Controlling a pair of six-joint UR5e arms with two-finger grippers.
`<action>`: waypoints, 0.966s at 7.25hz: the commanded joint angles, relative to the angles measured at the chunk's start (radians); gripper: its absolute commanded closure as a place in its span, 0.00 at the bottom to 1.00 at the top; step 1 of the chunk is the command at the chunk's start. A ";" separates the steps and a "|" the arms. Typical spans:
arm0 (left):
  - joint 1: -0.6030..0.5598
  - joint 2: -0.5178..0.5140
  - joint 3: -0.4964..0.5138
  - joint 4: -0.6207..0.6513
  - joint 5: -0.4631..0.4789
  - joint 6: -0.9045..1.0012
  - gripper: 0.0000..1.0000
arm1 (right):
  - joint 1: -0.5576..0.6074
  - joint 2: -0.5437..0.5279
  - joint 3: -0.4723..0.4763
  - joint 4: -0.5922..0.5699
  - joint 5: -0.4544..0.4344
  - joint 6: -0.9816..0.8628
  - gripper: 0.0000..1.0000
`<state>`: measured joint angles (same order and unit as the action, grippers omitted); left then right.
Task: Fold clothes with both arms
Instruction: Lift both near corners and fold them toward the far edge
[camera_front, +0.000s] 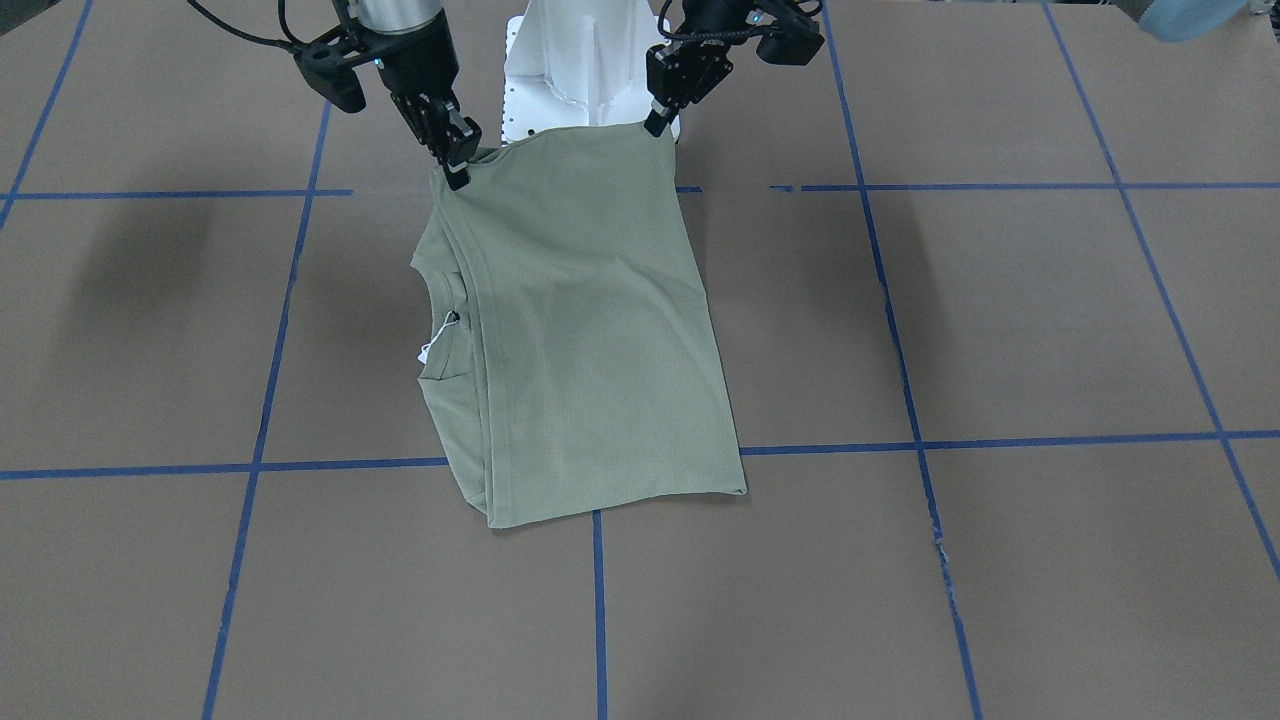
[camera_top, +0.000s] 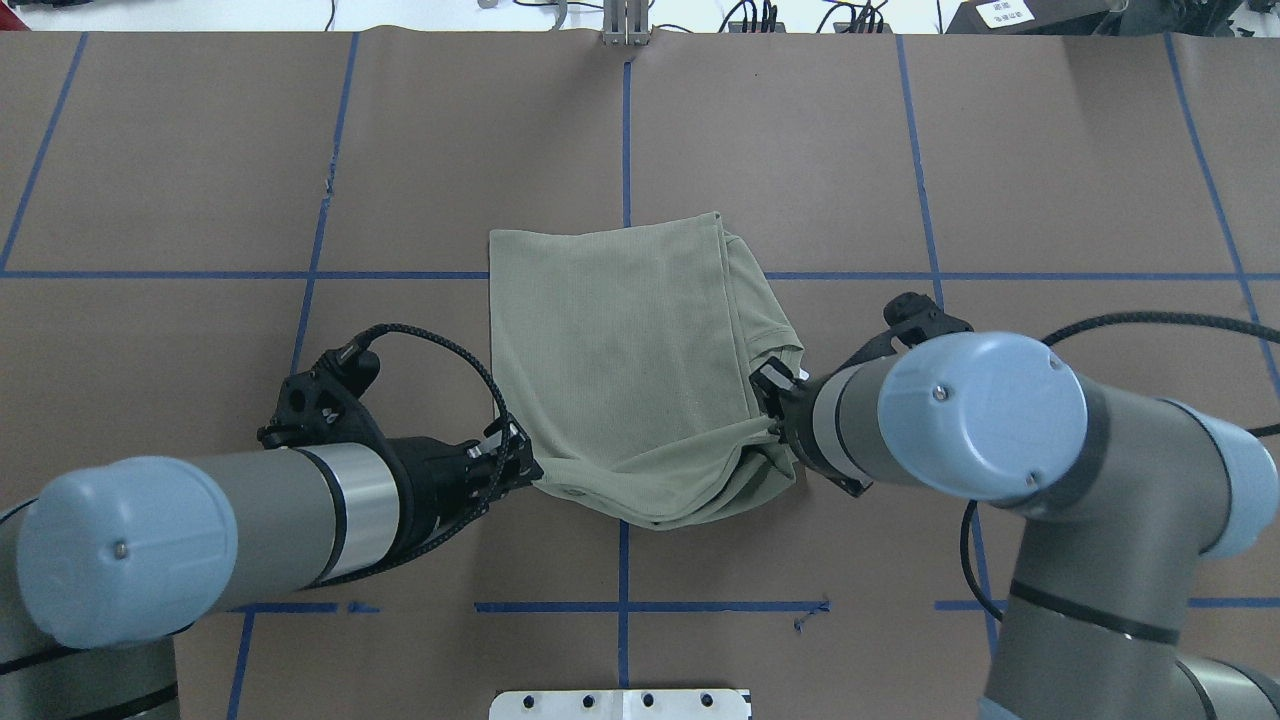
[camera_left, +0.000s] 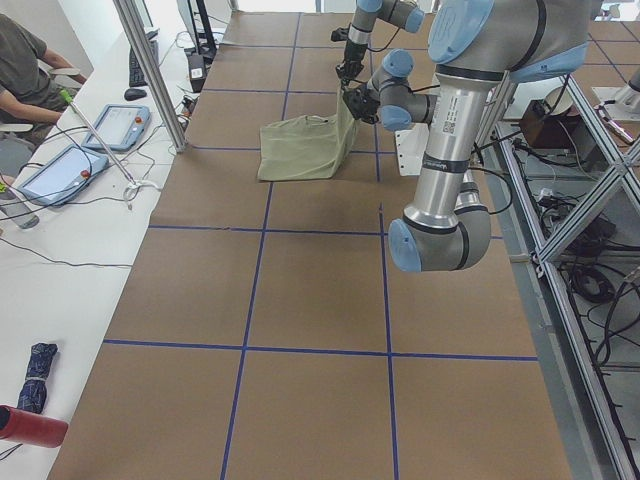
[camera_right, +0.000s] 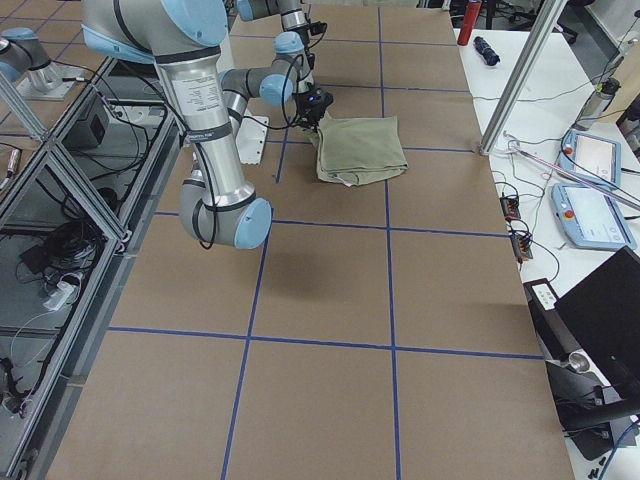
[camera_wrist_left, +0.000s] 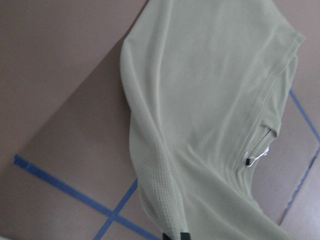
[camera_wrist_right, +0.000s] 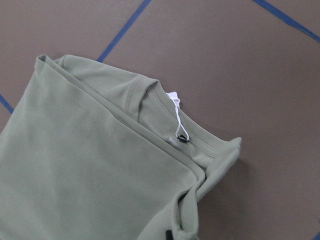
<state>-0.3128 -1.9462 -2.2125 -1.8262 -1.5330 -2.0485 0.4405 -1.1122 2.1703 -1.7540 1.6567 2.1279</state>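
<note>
The left gripper (camera_front: 658, 124) and right gripper (camera_front: 456, 168) clamp the shirt (camera_front: 590, 330) at upper centre; uneven pulling could shift its folded layers or slip a corner free.

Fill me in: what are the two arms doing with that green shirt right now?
The left gripper and the right gripper each pinch a corner of the green shirt at its edge nearest the robot, holding that edge raised and stretched between them. The shirt's far end lies on the table. It looks layered, with the collar and white tag on the robot's right side.
</note>
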 joint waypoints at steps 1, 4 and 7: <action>-0.096 -0.046 0.095 -0.004 -0.010 0.065 1.00 | 0.113 0.093 -0.177 0.051 0.041 -0.087 1.00; -0.227 -0.119 0.320 -0.104 -0.007 0.165 1.00 | 0.179 0.155 -0.415 0.241 0.072 -0.108 1.00; -0.288 -0.183 0.566 -0.290 -0.006 0.214 1.00 | 0.207 0.235 -0.624 0.349 0.089 -0.166 1.00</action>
<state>-0.5778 -2.0981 -1.7319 -2.0691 -1.5391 -1.8672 0.6367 -0.9064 1.6229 -1.4403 1.7415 1.9951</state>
